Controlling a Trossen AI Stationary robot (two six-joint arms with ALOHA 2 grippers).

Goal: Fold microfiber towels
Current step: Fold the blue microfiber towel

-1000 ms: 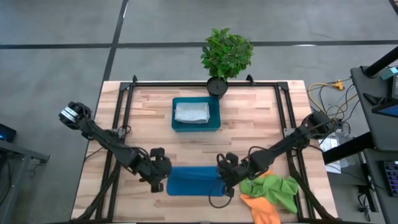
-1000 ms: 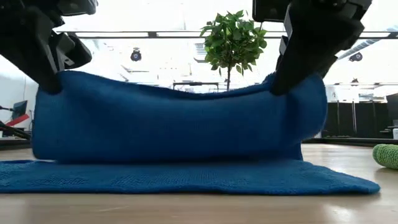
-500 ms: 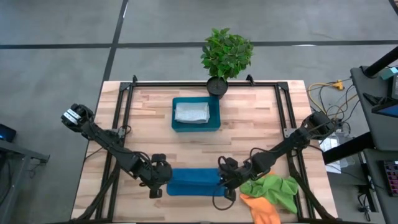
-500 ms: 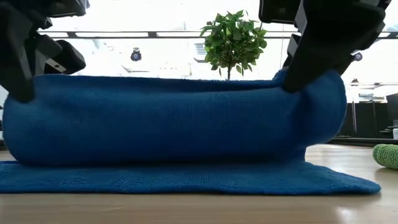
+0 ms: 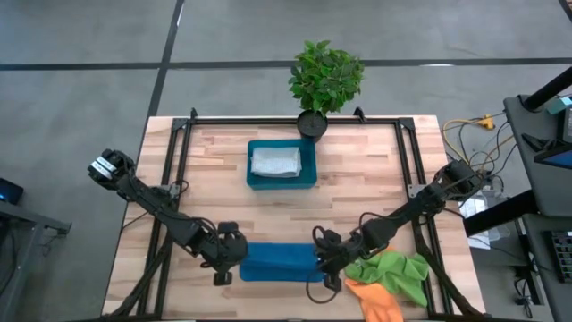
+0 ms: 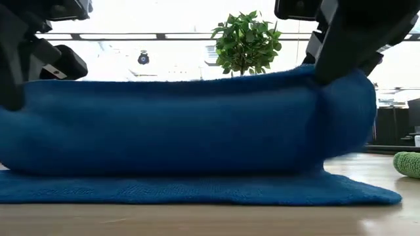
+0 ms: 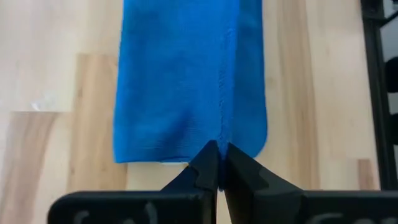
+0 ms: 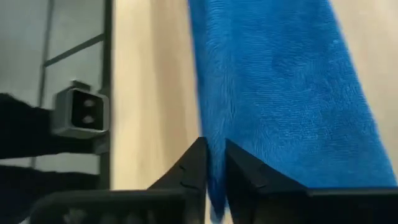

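While pinched, blue towel spans left tool, right tool.

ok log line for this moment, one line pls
step: folding blue towel | left end effector: shut on its edge | right end effector: pinching other edge | grey-white towel: in tray

Cut off by the low view's top edge: both arms above the blue towel; only a sliver of green towel at right.
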